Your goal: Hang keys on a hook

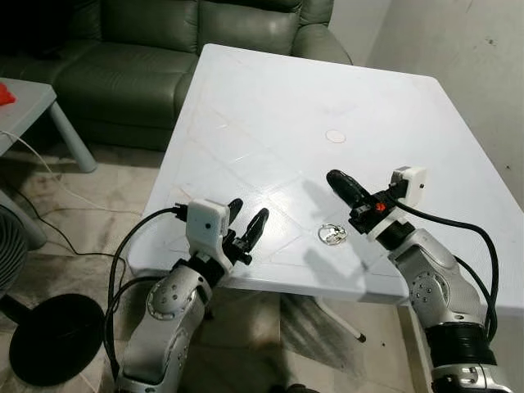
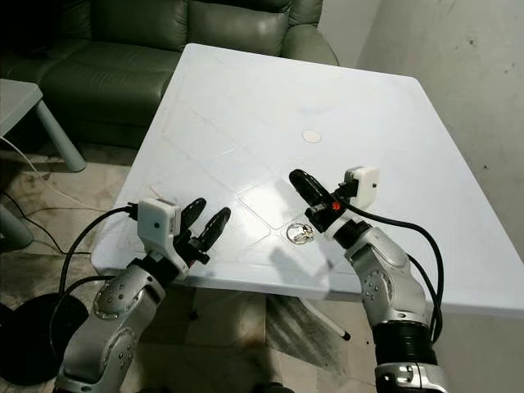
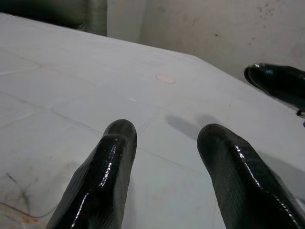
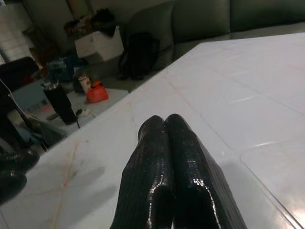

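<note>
A small bunch of silver keys (image 1: 332, 235) on a ring lies on the white plastic table (image 1: 270, 106), close to its near edge. My right gripper (image 1: 336, 181) hovers just above the table, slightly beyond and to the right of the keys, its two black fingers (image 4: 167, 157) pressed together with nothing between them. My left gripper (image 1: 247, 217) sits at the table's near left edge, well left of the keys, fingers (image 3: 112, 162) spread apart and empty.
A green leather sofa (image 1: 139, 49) stands beyond the table's far left. A light side table (image 1: 29, 102) and a fan base (image 1: 49, 336) stand on the floor at left, with cables trailing. A wall (image 1: 467, 49) runs close along the right.
</note>
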Controlling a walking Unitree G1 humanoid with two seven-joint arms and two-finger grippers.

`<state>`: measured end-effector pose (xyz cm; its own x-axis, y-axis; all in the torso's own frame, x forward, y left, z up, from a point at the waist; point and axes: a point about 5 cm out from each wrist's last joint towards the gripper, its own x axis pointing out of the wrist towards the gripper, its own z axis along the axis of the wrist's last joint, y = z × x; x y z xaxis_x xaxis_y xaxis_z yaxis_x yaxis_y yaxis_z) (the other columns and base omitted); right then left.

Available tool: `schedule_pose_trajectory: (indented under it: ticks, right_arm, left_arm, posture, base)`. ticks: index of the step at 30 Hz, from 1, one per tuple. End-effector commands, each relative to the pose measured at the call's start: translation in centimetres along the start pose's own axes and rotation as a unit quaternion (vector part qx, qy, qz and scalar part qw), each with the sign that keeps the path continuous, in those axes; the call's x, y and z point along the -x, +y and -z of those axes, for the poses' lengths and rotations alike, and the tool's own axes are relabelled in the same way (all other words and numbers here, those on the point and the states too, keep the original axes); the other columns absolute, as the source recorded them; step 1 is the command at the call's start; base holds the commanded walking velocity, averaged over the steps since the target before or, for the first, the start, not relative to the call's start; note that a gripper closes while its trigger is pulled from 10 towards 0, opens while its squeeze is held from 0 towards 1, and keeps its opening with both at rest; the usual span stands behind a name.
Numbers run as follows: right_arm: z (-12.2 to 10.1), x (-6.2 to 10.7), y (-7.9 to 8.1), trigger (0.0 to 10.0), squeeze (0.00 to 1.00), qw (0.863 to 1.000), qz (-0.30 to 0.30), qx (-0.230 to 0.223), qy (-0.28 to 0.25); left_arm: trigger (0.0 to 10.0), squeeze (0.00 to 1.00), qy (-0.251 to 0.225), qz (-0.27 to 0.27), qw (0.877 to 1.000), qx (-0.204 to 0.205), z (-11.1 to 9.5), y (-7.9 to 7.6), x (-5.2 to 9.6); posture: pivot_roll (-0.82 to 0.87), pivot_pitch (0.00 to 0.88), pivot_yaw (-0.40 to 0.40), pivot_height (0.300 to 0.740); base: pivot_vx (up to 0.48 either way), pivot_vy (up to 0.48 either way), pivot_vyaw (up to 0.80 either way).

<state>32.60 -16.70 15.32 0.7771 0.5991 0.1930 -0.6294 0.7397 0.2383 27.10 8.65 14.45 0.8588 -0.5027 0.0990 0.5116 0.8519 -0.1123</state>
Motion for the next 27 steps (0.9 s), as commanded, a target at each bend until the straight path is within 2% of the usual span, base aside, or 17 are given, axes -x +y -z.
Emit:
schedule_pose_trajectory:
  ticks: [1, 12, 15, 16, 20, 21, 27]
  right_arm:
    - [0.7, 0.7, 0.1, 10.0, 1.00, 1.000, -0.005, 0.012, 0.027]
    - [1.7, 1.9, -1.2, 10.0, 1.00, 0.992, 0.030, 0.076, 0.096]
    - [1.9, 2.0, -1.4, 10.0, 1.00, 0.990, 0.032, 0.082, 0.112]
    - [2.2, 2.2, -1.6, 10.0, 1.00, 0.985, 0.029, 0.101, 0.134]
    - [2.5, 2.4, -1.8, 10.0, 1.00, 0.982, 0.029, 0.113, 0.148]
    - [2.8, 2.5, -1.9, 10.0, 0.00, 0.980, 0.029, 0.113, 0.162]
    - [3.2, 2.7, -2.4, 10.0, 0.00, 0.977, 0.036, 0.117, 0.175]
  left_arm:
    - [10.0, 0.00, 0.003, -0.001, 1.000, -0.001, 0.2, 0.0, -0.2]
    - [10.0, 0.00, 0.001, -0.001, 1.000, -0.002, 0.2, 0.1, -0.2]
    - [10.0, 0.00, 0.001, -0.001, 1.000, -0.001, 0.2, 0.0, -0.3]
    - [10.0, 0.00, 0.000, 0.000, 1.000, -0.001, 0.2, 0.0, -0.3]
    - [10.0, 0.00, 0.000, 0.000, 1.000, -0.001, 0.2, 0.0, -0.3]
    - [10.0, 0.00, -0.001, 0.000, 1.000, -0.001, 0.2, -0.1, -0.3]
    - [10.0, 0.00, -0.001, 0.001, 1.000, -0.001, 0.2, -0.1, -0.2]
  posture:
    - [-0.06, 0.109, -0.094, 0.724]
    - [-0.06, 0.106, -0.093, 0.724]
    - [-0.06, 0.106, -0.095, 0.724]
    - [-0.06, 0.104, -0.097, 0.724]
    - [-0.05, 0.103, -0.098, 0.724]
    - [-0.05, 0.103, -0.098, 0.724]
    - [-0.05, 0.097, -0.099, 0.724]
  base:
    - [0.000, 0.000, 0.00]
    - [0.000, 0.000, 0.00]
    - [0.000, 0.000, 0.00]
    - [0.000, 0.000, 0.00]
    - [0.000, 0.000, 0.00]
    - [0.000, 0.000, 0.00]
    - [0.000, 0.000, 0.00]
